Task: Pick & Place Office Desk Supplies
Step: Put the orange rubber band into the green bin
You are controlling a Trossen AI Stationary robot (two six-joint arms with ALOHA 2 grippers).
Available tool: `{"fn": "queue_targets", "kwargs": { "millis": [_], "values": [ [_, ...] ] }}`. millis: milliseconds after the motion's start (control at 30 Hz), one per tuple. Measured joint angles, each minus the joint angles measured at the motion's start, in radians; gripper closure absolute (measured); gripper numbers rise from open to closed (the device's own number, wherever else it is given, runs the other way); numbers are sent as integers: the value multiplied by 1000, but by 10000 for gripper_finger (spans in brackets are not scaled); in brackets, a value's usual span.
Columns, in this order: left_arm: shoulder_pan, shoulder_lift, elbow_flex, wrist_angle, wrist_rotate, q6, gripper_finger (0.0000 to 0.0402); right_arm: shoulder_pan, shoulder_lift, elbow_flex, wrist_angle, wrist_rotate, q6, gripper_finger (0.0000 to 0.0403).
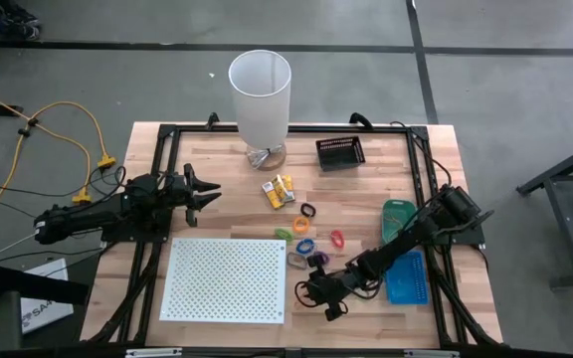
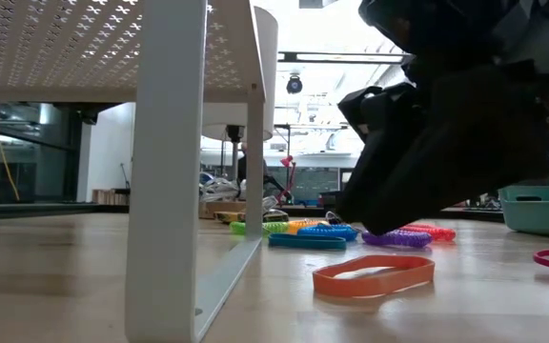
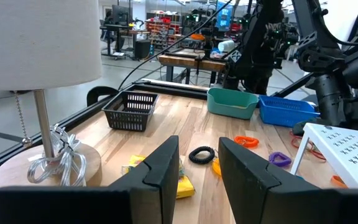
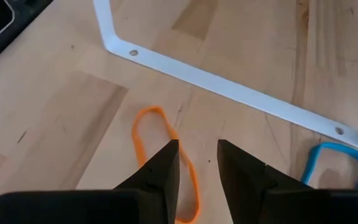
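I have the right gripper (image 4: 197, 163) low over the wooden table (image 1: 366, 194), near the front edge beside the white perforated board (image 1: 229, 279). Its two dark fingers stand parted with nothing between them, one on each side of the thin orange rubber band (image 4: 166, 160) standing on its edge on the wood. I judge that straddle to be the point: a limp loop on its edge gives little height to bite, so the fingers have to pass one strand between them and pinch down against the table. In the right wrist view a light blue rubber band (image 4: 328, 163) lies just this side of the board's white metal foot (image 4: 229, 84), which runs close by and leaves me little room to swing.

The left gripper (image 3: 197, 163) waits at the left side of the table, raised and aimed across it, its fingers apart and empty. Ahead of it are the yellow-orange packets (image 1: 280, 191) and a small black coiled ring (image 3: 201, 154).

The remaining coloured loops (image 1: 311, 244) sit clustered mid-table, untouched. The bins are grouped on the right so drops stay short: a teal tray (image 1: 399, 213), a blue basket (image 1: 406, 278) and a black mesh basket (image 1: 340, 152) farther back. The tall white lamp shade (image 1: 260, 89) stands behind.
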Motion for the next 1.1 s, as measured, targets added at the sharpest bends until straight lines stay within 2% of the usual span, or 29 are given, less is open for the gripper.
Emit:
{"fn": "queue_targets", "kwargs": {
  "millis": [633,1100],
  "values": [
    [0,0,0,0,0,0,293,47,0,0,20,79,27,306],
    [0,0,0,0,0,0,293,41,21,0,13,74,44,306]
  ]
}}
